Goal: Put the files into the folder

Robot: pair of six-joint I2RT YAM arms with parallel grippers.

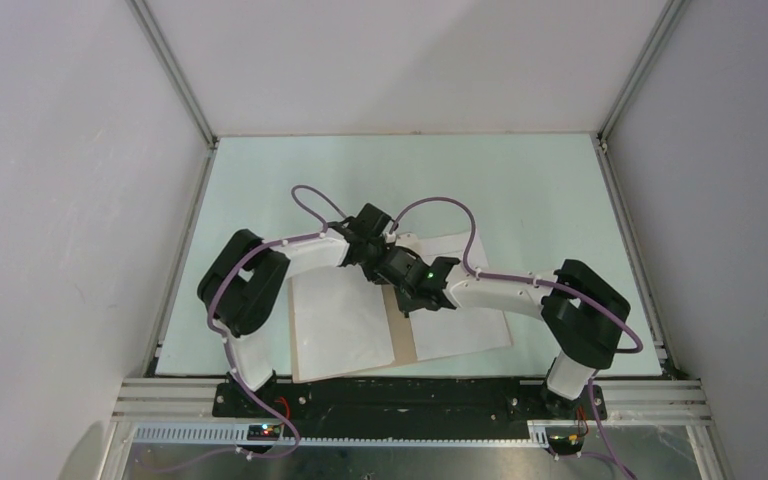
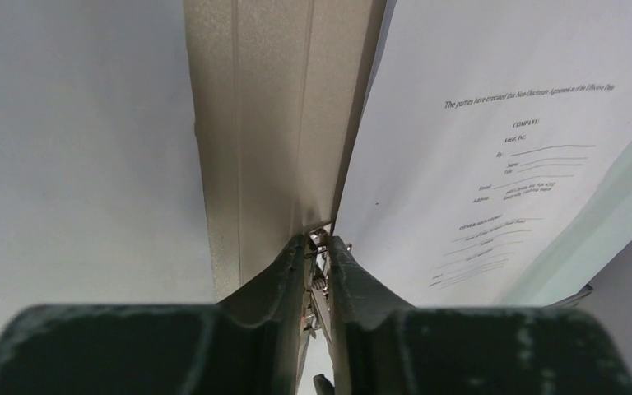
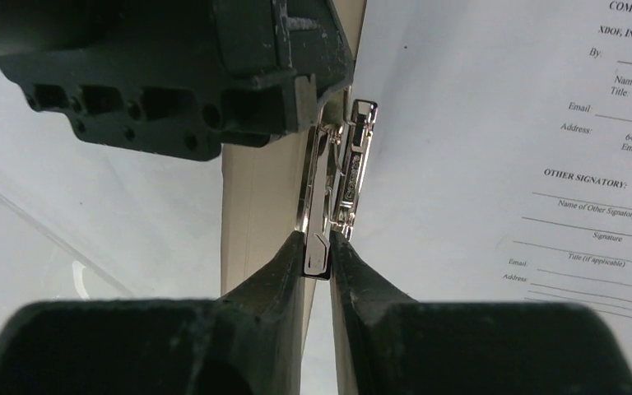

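At the folder (image 1: 406,340) spine, the left gripper (image 2: 319,247) from ten o'clock and the right gripper (image 3: 318,247) from four o'clock each pinch the metal clip (image 3: 344,185) tight.

The clip (image 3: 346,173) is hidden from above; the printed sheet (image 3: 461,123) runs off-frame.

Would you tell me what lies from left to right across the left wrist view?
Blank white paper sheet, flat tan cardboard folder, white paper sheet with black print, pale green tabletop.
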